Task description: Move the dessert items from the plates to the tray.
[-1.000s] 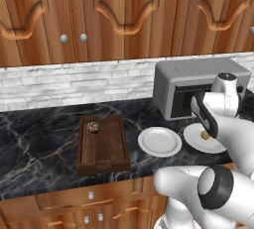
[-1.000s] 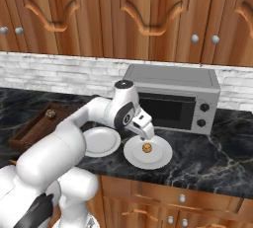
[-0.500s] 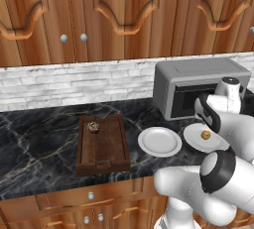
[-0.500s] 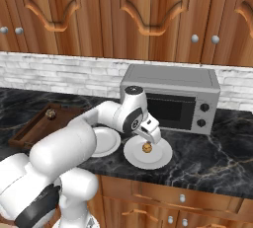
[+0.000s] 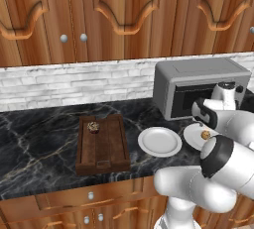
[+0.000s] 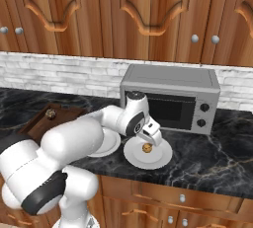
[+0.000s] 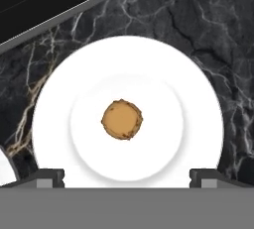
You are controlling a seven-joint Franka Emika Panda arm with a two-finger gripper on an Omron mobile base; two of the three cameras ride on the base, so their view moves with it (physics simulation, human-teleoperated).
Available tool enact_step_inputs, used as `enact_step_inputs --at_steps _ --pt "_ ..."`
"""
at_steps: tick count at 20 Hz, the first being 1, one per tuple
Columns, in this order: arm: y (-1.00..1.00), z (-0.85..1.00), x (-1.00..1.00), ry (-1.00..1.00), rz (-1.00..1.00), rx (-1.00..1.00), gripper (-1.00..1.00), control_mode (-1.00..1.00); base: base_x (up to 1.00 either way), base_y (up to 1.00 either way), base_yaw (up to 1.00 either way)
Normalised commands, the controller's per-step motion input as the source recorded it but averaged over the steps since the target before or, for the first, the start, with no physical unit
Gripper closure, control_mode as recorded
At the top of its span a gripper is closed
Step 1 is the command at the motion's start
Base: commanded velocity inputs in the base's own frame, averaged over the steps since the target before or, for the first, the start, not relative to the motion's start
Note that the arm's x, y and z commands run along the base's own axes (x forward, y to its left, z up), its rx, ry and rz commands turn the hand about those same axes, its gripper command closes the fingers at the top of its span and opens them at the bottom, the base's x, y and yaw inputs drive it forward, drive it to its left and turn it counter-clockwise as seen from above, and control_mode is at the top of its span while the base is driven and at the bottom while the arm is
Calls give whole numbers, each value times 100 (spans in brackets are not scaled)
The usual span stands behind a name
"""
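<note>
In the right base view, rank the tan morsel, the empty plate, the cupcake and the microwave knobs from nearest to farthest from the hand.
1. The tan morsel, on its plate just below the hand.
2. The empty plate, on the tray side of the hand.
3. The microwave knobs, on the opposite side, toward the wall.
4. The cupcake, in the tray at the counter's far end.

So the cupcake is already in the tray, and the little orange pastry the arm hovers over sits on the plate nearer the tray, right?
Not quite. The cupcake is in the tray, but the orange pastry lies on the plate farther from the tray, in front of the microwave; the left base view shows it. The nearer plate holds nothing. The gripper hovers above that pastry.
</note>
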Motion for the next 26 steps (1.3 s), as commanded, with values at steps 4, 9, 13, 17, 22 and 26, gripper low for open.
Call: enact_step_inputs --at_steps 4,9,13,17,22,26 --pt "-14 -13 12 0 0 0 -100 -100 0 0 0" --pt "-5 -26 8 0 0 0 -100 -100 0 0 0" --pt "-3 -28 8 0 0 0 -100 -100 0 0 0" --pt "0 -26 9 0 0 0 -100 -100 0 0 0" --pt "-2 -17 1 0 0 0 -100 -100 0 0 0" --pt "0 -17 3 0 0 0 -100 -100 0 0 0"
